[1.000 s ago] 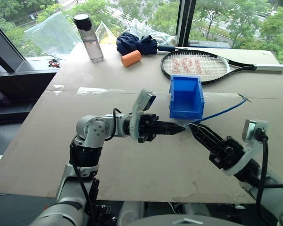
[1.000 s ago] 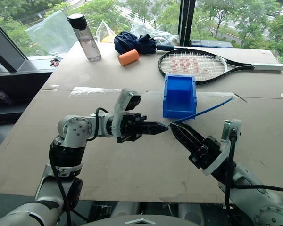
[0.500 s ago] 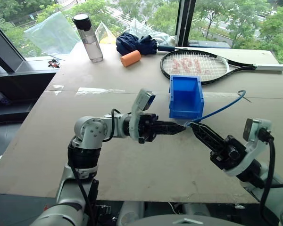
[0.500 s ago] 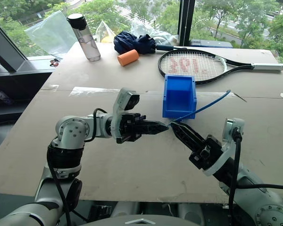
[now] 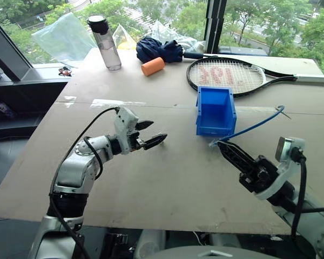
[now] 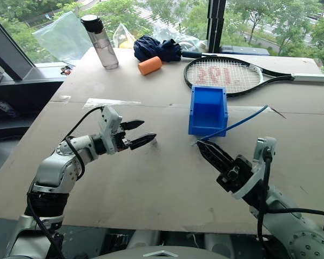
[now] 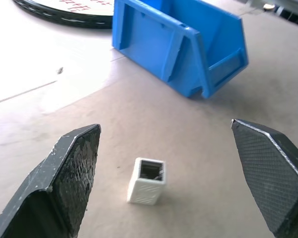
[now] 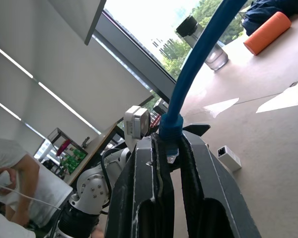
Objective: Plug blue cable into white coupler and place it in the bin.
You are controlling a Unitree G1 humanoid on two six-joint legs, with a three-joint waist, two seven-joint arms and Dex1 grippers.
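The left hand (image 5: 151, 133) is hovering with its fingers spread wide over the middle of the table (image 5: 167, 189). The white coupler (image 7: 146, 181) is standing free on the table just ahead of them, its dark opening facing up, probably set down for a fresh grip. The bin (image 5: 215, 110) is sitting toward the table's far right side. The right hand (image 5: 224, 148) is clamping the blue cable (image 5: 254, 126) just behind its plug, keeping the plug tip exposed. The cable's long axis is running away toward the table's far right edge.
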